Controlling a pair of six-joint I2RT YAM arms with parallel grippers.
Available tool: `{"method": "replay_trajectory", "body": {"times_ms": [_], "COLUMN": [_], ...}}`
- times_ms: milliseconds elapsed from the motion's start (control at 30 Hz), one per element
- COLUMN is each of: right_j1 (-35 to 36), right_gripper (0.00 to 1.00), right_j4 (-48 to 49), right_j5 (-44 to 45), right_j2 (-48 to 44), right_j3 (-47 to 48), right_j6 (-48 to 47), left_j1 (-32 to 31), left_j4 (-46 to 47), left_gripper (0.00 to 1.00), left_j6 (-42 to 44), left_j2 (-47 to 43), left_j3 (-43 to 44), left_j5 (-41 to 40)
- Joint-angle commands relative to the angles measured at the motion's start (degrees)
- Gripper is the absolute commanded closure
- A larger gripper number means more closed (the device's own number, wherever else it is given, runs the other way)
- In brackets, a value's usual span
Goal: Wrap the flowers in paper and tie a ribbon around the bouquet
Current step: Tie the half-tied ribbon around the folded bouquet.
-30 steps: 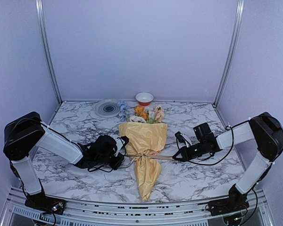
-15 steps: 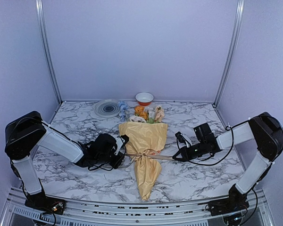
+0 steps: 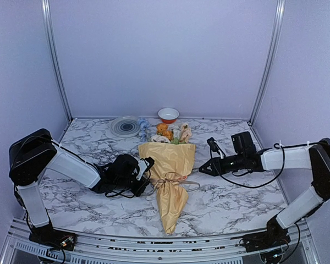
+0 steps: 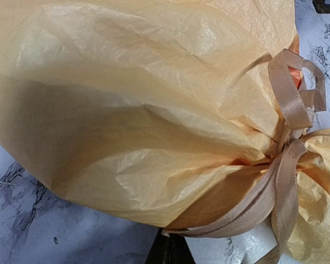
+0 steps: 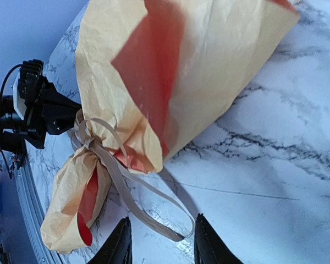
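The bouquet [image 3: 169,173] lies mid-table, a tan-yellow paper [image 5: 220,77] cone with orange inside. The flowers [image 3: 169,133] show at its far, wide end. A beige ribbon [image 3: 175,179] is knotted round the narrow waist [image 5: 88,140]. My left gripper [image 3: 146,169] sits against the cone's left side, shut on one ribbon [image 4: 283,192] end at its black tip [image 4: 168,252]. My right gripper [image 3: 202,168] hovers right of the cone, open. Its fingertips [image 5: 121,245] straddle the other ribbon tail [image 5: 170,231], which lies slack and looped on the marble.
A red-and-white bowl [image 3: 168,114] and a grey ringed plate [image 3: 125,126] stand at the back of the marble table, just behind the flower heads. Metal frame posts [image 3: 267,60] and purple walls close in the sides.
My right gripper opened and let go of the ribbon, then rose above the table. The taut right ribbon tail dropped slack. The left gripper stayed shut by the cone.
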Motion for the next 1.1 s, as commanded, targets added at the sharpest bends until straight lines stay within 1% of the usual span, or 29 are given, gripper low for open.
{"method": "replay_trajectory", "body": {"times_ms": [0,33,100,200,300,400,500,633,767,867,900,1000,1067], "right_j1": [6.3,10.6,15.8,20.5,23.2,23.4,23.4,23.1,22.2,21.6,21.5,21.5,21.5], "right_gripper": [0.63,0.62,0.60,0.60,0.60,0.59,0.58,0.58,0.62,0.63,0.65,0.74,0.75], "right_j4": [-0.6,-0.3,-1.2,-7.6,-14.9,-17.2,-15.9,-15.4,-15.7,-15.8,-15.8,-15.5,-15.5], "right_j5": [9.0,10.5,12.6,17.4,21.8,24.4,24.4,23.7,24.0,25.1,24.9,23.8,24.0], "right_j2": [-4.7,-4.4,-1.0,6.2,13.2,15.9,15.2,14.5,15.3,16.3,16.5,17.1,17.8], "right_j3": [5.7,7.0,10.8,18.1,25.2,27.9,27.3,26.5,26.1,26.3,26.5,27.4,27.9], "right_j6": [-2.9,-5.8,-10.5,-17.8,-23.9,-25.7,-26.6,-27.1,-27.4,-27.4,-27.3,-27.1,-26.9], "left_j1": [-0.2,-0.2,-0.2,-0.2,-0.2,-0.2,-0.2,-0.2,-0.2,-0.2,-0.2,-0.2,-0.2], "left_j4": [-5.7,-5.7,-5.8,-5.8,-5.8,-5.9,-6.0,-6.0,-6.0,-6.1,-6.1,-6.3,-6.4], "left_gripper": [1.00,1.00,1.00,1.00,1.00,1.00,1.00,1.00,1.00,1.00,1.00,1.00,1.00], "left_j6": [-0.3,-0.3,-0.2,-0.5,-0.4,-0.1,0.1,0.2,0.4,0.6,0.7,0.8,0.8], "left_j2": [2.1,2.2,2.2,1.7,1.0,0.7,0.9,1.7,1.9,1.8,1.8,1.9,1.9], "left_j3": [-0.5,-0.5,-0.5,-0.7,-1.2,-1.3,-1.2,-0.8,-0.6,-0.5,-0.4,-0.2,0.0], "left_j5": [1.7,1.6,1.5,1.4,0.9,0.7,0.9,0.9,1.1,1.1,1.1,1.4,1.5]}}
